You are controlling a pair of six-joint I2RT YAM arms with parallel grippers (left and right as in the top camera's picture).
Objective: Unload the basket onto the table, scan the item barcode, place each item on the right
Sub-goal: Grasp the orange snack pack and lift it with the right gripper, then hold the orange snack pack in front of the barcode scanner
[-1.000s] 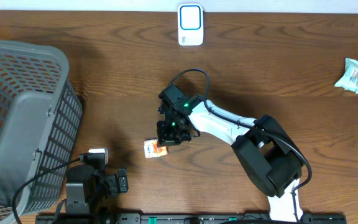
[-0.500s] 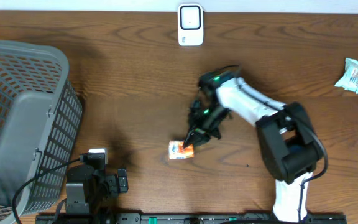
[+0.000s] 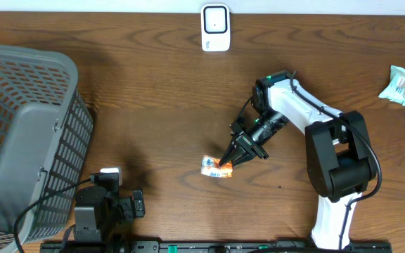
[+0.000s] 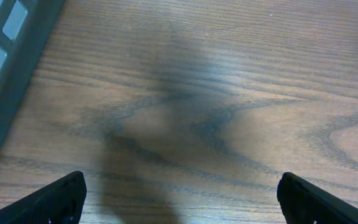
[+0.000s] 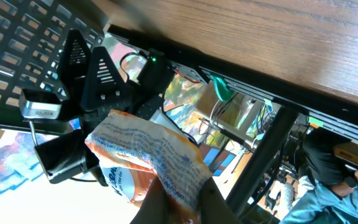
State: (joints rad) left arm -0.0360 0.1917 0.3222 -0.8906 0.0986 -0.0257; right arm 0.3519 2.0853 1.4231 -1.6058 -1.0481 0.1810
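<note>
Now orange packet (image 3: 214, 167) hangs pinched in right gripper (image 3: 230, 160).

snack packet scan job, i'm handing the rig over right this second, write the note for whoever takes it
Left gripper: open, empty, low over bare wood beside the basket.
Right gripper: shut on the orange packet, pinching one end, mid-table.
Scanner: at the table's far edge, well apart from the packet.
Done: packet gripped.
Left: carry it to the scanner and present the barcode; no barcode shows in these views.
</note>
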